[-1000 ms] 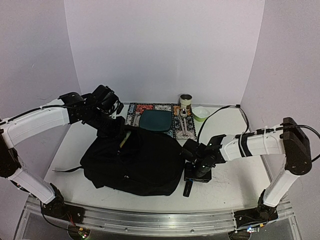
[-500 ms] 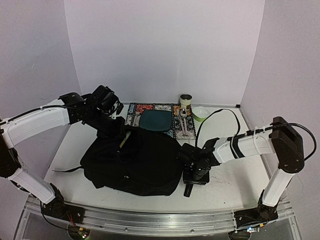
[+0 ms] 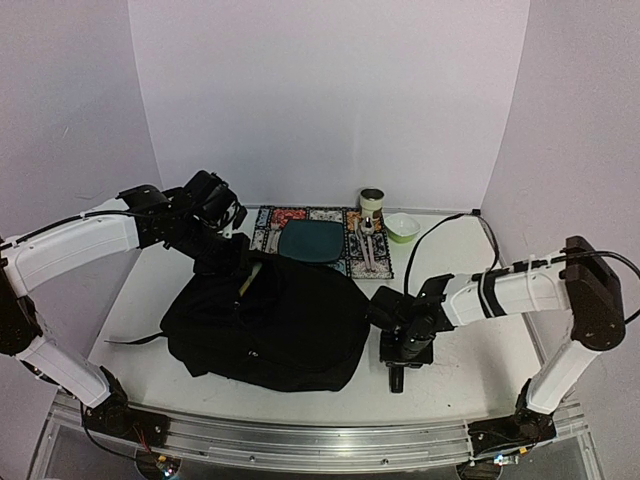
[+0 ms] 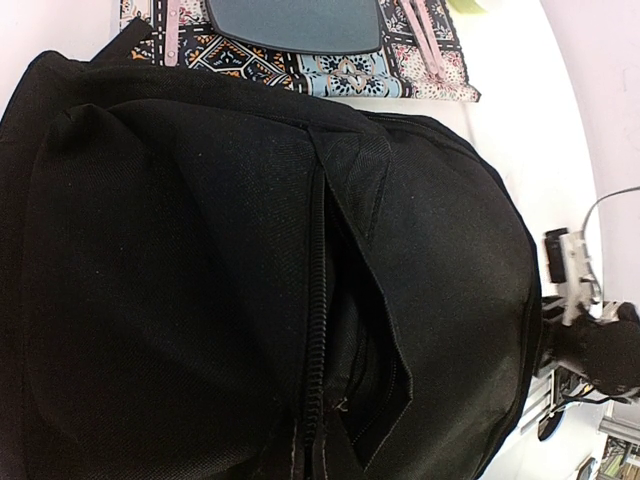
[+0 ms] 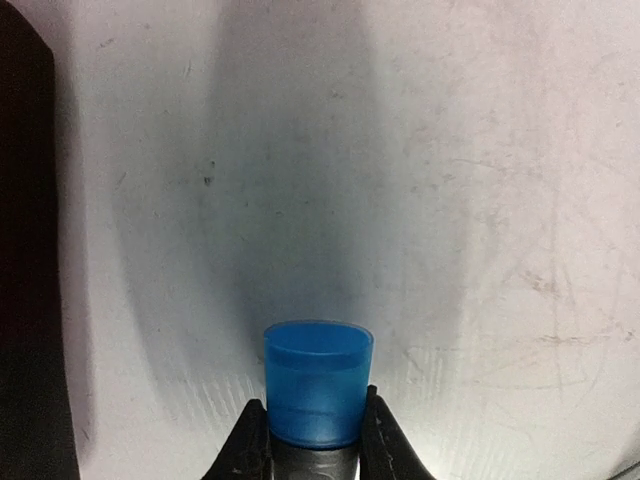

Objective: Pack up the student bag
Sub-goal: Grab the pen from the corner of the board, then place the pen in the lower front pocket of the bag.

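The student bag [image 3: 270, 325] lies black and rounded on the table's left half, its zipper opening [image 4: 345, 330] gaping. My left gripper [image 3: 232, 262] sits at the bag's far top edge. Its fingers are hidden in the black fabric, which bunches up toward them, so it looks shut on the bag. A tan stick [image 3: 247, 278] shows at the opening. My right gripper [image 5: 316, 415] is shut on a dark marker with a blue cap [image 5: 318, 380], held low over the white table just right of the bag. The marker also shows in the top view [image 3: 396, 378].
A patterned mat [image 3: 300, 218] lies behind the bag with a dark teal plate [image 3: 310, 241] and a spoon [image 3: 367, 245] on it. A can [image 3: 372, 200] and a green bowl [image 3: 402, 227] stand at the back. A black cable [image 3: 440, 225] loops behind the right arm.
My right gripper has shifted to the right, away from the bag, with the blue-capped marker in it. The left arm and the bag have not moved.
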